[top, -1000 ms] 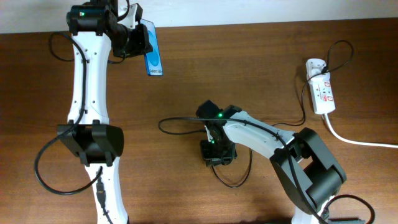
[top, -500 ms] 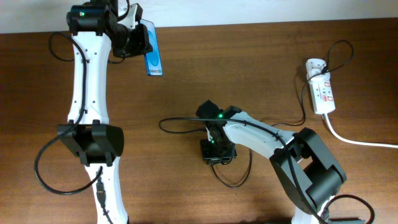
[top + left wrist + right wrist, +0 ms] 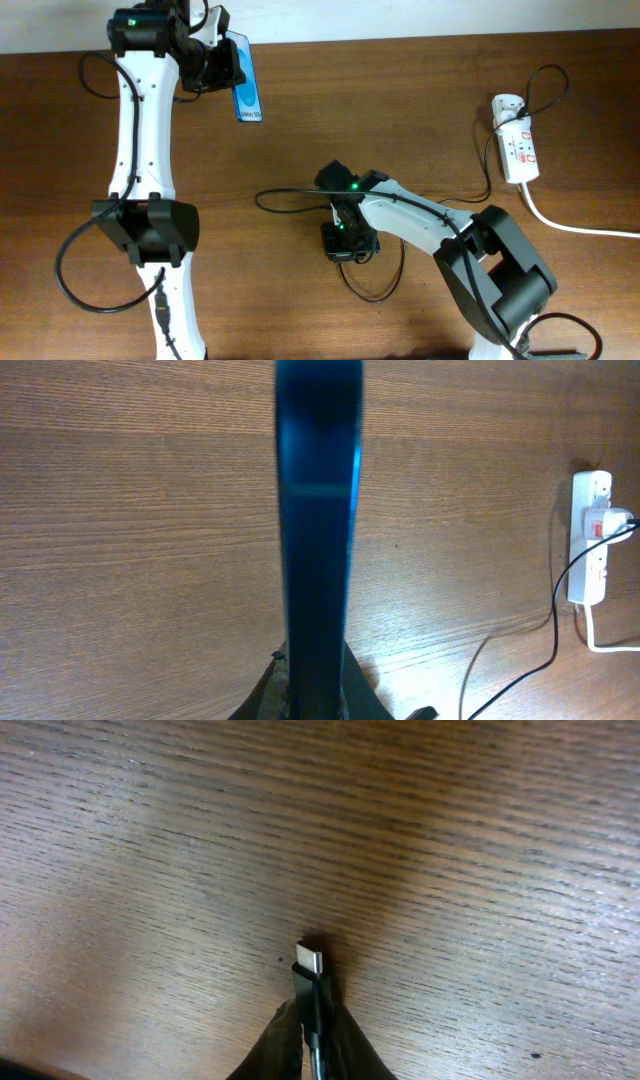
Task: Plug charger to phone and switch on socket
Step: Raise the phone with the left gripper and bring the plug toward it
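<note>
My left gripper (image 3: 222, 62) is shut on the phone (image 3: 246, 90) and holds it on edge above the table's far left, blue screen showing. In the left wrist view the phone (image 3: 318, 530) runs up the middle from my left gripper's jaws (image 3: 315, 685). My right gripper (image 3: 345, 245) is low over the table's middle, shut on the charger's black connector tip (image 3: 313, 980), whose metal end points away from the jaws (image 3: 315, 1035). The thin black cable (image 3: 300, 192) loops across the table to the white adapter (image 3: 507, 106) plugged in the socket (image 3: 519, 150) at the far right.
The socket's thick white cord (image 3: 575, 226) runs off the right edge. The cable makes a loop (image 3: 375, 290) on the table in front of my right gripper. The socket also shows at the right of the left wrist view (image 3: 587, 540). A pale wall borders the table's far edge.
</note>
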